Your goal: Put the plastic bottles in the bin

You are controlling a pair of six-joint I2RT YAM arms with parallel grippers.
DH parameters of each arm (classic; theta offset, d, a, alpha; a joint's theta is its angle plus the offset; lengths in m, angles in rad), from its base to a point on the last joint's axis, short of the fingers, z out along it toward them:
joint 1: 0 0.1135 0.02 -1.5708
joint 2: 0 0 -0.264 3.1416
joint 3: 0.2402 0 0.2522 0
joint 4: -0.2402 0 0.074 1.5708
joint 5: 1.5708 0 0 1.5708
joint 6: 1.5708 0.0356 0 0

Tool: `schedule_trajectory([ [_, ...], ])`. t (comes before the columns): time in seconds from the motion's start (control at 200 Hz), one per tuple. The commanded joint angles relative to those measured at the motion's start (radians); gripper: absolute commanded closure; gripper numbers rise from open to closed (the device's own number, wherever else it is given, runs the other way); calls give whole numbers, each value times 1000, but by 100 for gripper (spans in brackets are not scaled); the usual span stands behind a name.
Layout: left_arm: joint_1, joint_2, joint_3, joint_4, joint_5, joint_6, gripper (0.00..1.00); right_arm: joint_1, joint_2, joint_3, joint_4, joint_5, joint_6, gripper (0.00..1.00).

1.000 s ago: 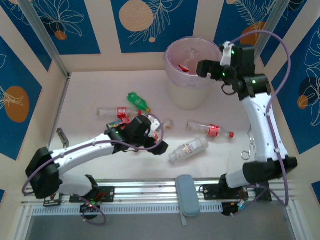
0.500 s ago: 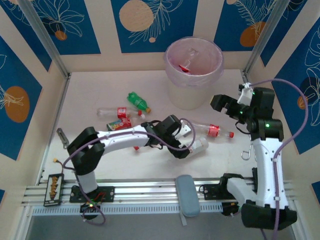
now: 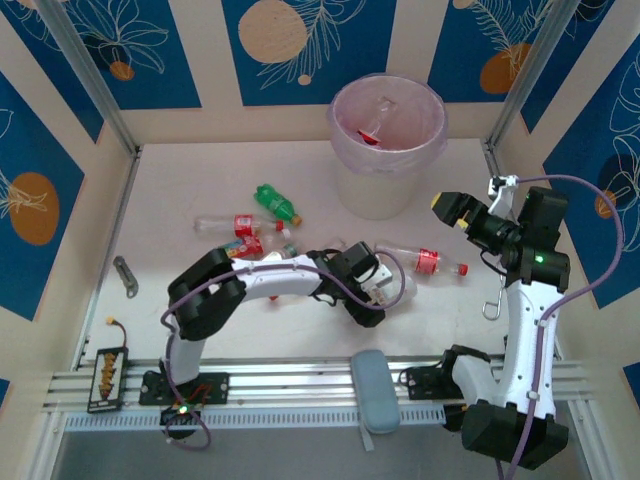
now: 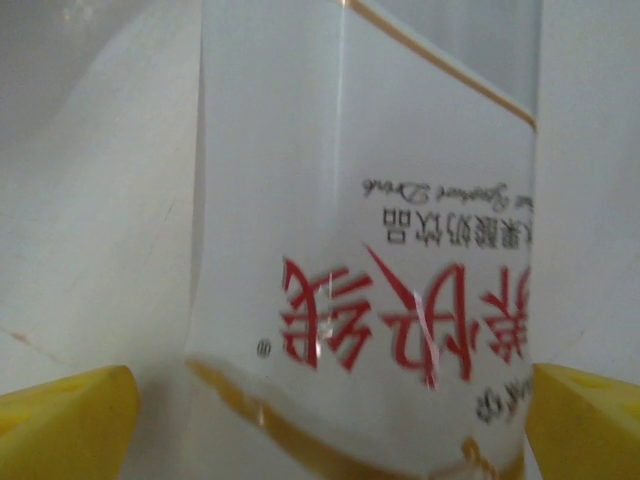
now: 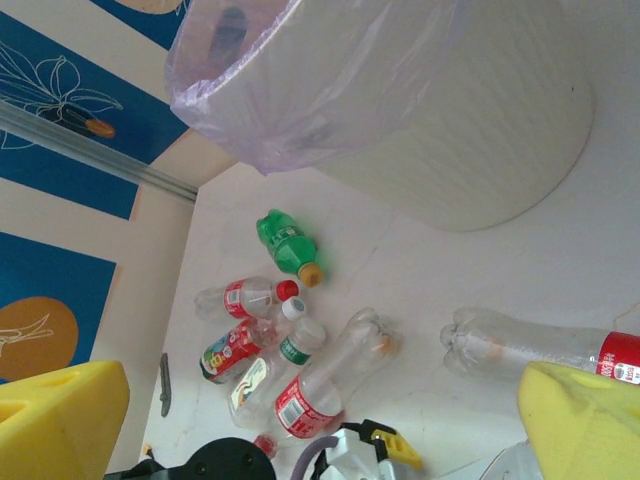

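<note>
Left gripper [image 4: 325, 425] jaws spread wide, straddling a clear plastic bottle with a white, red-lettered label [image 4: 370, 200], gap on one side, not clamped. Right gripper [image 5: 320, 420] spread wide, empty. Round white bin with lilac bag liner [image 5: 470, 130] ahead of it.

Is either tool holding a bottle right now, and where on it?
Nothing is held yet. The left tool straddles the white-labelled bottle at its label, jaws open. The right tool is open and empty.

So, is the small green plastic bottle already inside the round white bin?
No, the small green plastic bottle lies on the table, left of the round white bin.
</note>
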Motion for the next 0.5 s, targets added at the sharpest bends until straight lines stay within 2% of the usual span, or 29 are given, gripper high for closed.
schedule_trajectory([
  [0.0,-15,31,42,-9,21,21,6,-8,-8,-6,-12,-28,-12,0],
  [0.385,-15,44,48,-12,5,1,32,-26,-27,-22,-27,-15,-22,0],
  [0.495,-15,2,23,21,8,-7,35,-25,-32,-19,-31,-12,-22,0],
])
